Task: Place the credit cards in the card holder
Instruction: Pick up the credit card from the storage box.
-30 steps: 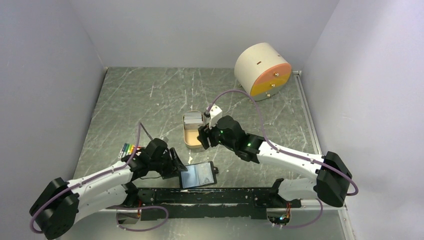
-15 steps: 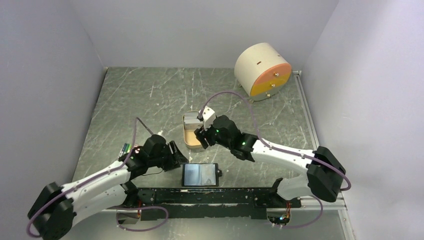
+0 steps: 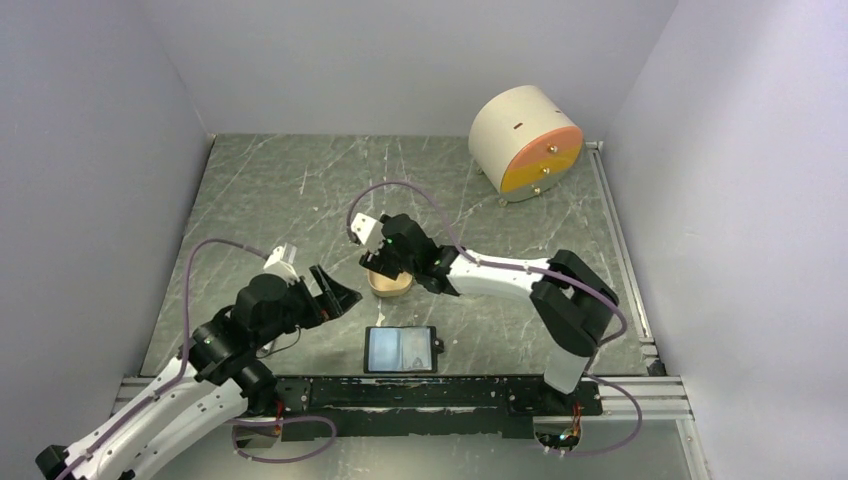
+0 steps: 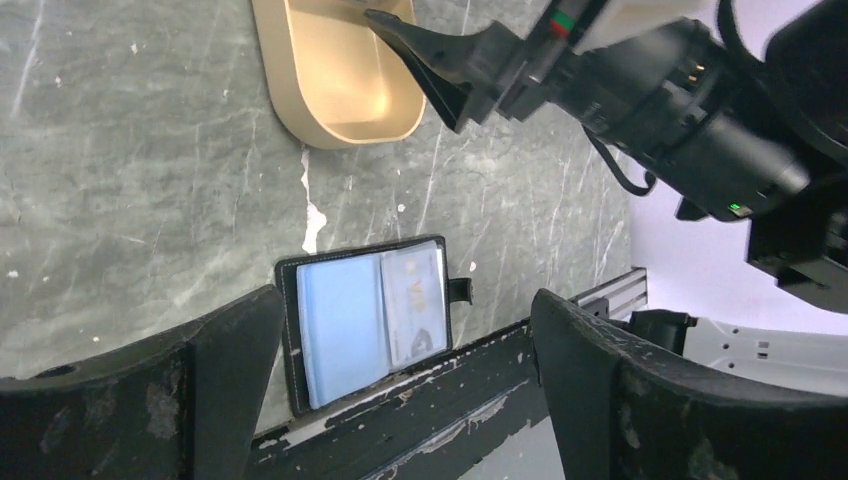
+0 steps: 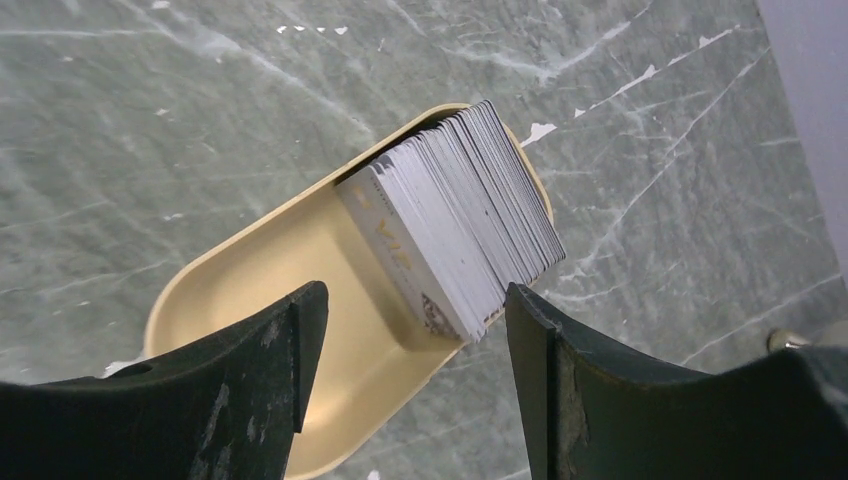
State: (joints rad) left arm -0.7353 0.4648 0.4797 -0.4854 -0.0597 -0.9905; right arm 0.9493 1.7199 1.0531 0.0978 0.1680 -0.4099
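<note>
The credit cards (image 5: 452, 222) are a silvery-white stack standing on edge at the far end of a tan oval tray (image 5: 250, 300). My right gripper (image 5: 410, 335) is open and empty, hovering just above the tray with its jaws either side of the stack's near corner; in the top view it (image 3: 378, 264) covers the cards. The card holder (image 3: 401, 349) lies open and flat near the front rail, with one card (image 4: 415, 305) in its right pocket. My left gripper (image 3: 338, 290) is open and empty, raised to the left of the card holder (image 4: 340, 325).
A round beige drum with an orange face (image 3: 525, 143) stands at the back right. The black front rail (image 3: 440, 392) runs just below the card holder. The tray (image 4: 335, 70) and the right gripper's fingers (image 4: 425, 50) show ahead in the left wrist view.
My left gripper has let go of the card holder and pulled back up and to the left. The card holder now lies squared to the rail. My right gripper has moved left over the tray.
</note>
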